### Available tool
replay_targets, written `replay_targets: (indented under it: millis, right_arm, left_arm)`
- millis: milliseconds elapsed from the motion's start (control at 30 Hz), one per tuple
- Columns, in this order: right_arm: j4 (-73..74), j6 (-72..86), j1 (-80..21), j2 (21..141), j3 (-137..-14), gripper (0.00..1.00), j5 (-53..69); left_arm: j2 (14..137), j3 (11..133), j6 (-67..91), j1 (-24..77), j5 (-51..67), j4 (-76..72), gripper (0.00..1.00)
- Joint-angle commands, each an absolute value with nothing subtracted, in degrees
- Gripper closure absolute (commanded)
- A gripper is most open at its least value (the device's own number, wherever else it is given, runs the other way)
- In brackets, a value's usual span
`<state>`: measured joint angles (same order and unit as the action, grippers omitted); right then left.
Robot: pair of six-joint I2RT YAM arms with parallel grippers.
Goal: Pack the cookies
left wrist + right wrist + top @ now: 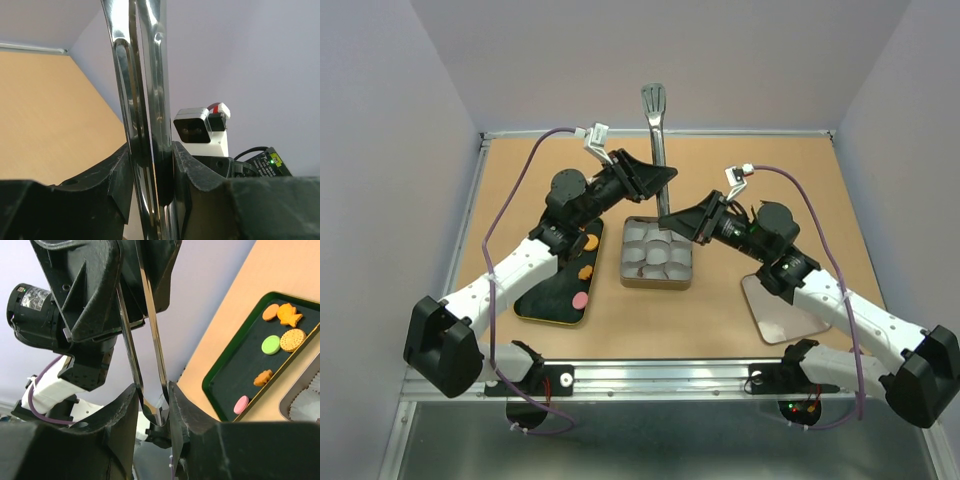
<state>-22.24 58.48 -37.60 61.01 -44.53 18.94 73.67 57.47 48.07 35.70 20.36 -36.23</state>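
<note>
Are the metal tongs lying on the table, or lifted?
Lifted: both the left end effector and the right end effector grip the tongs above the table.

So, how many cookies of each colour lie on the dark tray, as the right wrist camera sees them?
Orange cookies: 4
Green cookie: 1
Pink cookie: 1
Total: 6

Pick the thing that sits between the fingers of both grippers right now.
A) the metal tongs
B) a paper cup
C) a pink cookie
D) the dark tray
A: each wrist view shows the tongs running between the fingers, pinched on both sides by the left gripper and by the right gripper.
</note>
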Motion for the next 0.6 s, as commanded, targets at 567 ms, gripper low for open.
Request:
replay_targets:
  millis: [567]
  right_arm:
    - [-30.15, 61.96, -37.53, 63.98, -48.43, 0.78, 13.27]
  left_arm:
    - [69.35, 54.84, 47.11, 37.79, 20.83, -40.69, 0.6]
